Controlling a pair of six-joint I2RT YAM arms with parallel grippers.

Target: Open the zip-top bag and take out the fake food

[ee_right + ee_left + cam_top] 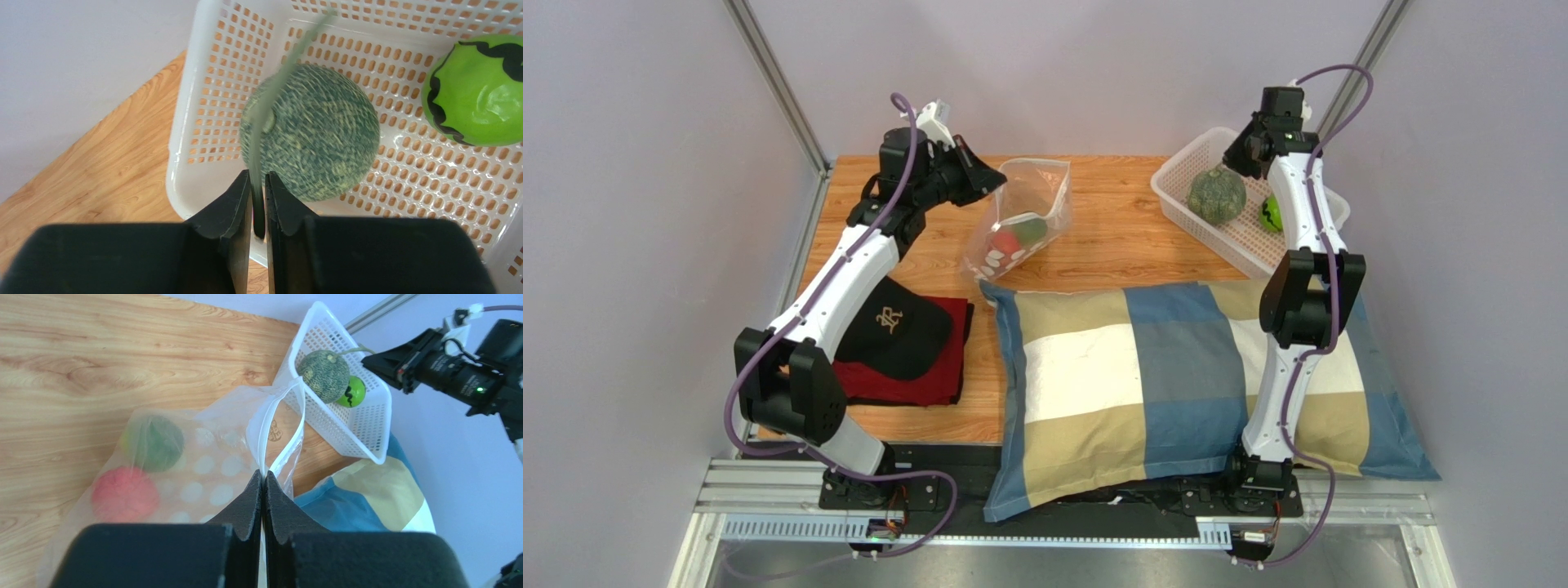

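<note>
The clear dotted zip-top bag (1020, 221) lies on the wooden table with its mouth open. My left gripper (995, 184) is shut on the bag's rim, seen close in the left wrist view (264, 474). Inside the bag (209, 459) are a red round fruit (124, 493) and a green piece (153, 441). The grey-green netted melon (319, 135) and a bright green ball (482, 92) are in the white basket (215, 92). My right gripper (258, 177) is shut on the melon's thin stem above the basket (1179, 172).
A large checked pillow (1161, 380) covers the near middle and right of the table, touching the basket's near side. A black cap (891, 325) lies on a red cloth (934, 368) at the left. Walls and frame posts close the back and sides.
</note>
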